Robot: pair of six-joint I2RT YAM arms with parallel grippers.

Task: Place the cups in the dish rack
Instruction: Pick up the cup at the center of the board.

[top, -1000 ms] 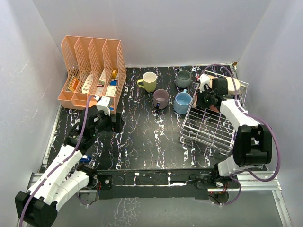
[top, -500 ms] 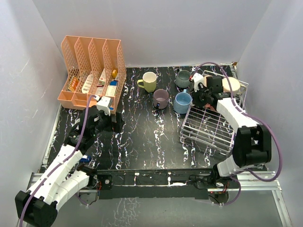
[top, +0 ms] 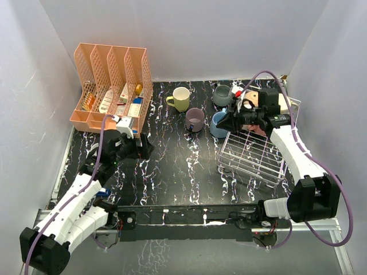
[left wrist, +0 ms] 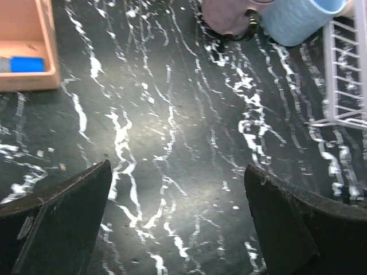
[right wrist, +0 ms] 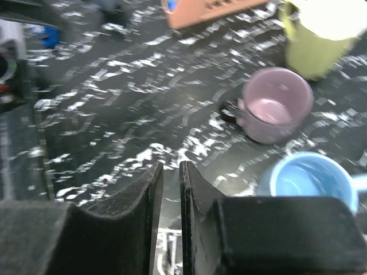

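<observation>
Dish rack [top: 252, 153]: at right of table [top: 172, 172], set askew to the table edges, standing on the black white-veined top.
Cups in the rack [top: 282, 103]: at least two pale ones at the far end, mostly hidden behind the right arm; count not readable.
Four mugs out on the table, left of the rack's far end.
Yellow-green mug [top: 180, 98]: farthest left of the four, upright, handle to the left.
Grey mug [top: 222, 95]: far side, just off the rack's far left corner.
Mauve mug [top: 195, 119]: upright, nearer than the yellow-green one, just left of the light blue.
Light blue mug [top: 218, 125]: upright, right beside the rack's left edge, partly covered from above by the right arm's head.
Right claw [right wrist: 171, 172]: barely apart, thin slit only, nothing in it. Hangs above the light blue mug, pointing left toward the mauve one, touching neither.
Left claw [left wrist: 178, 172]: spread wide, grips nothing. Hovers well above the table at left of centre, well apart from every mug.
Peach organizer [top: 112, 86]: far left corner, small packets in its slots.
</observation>
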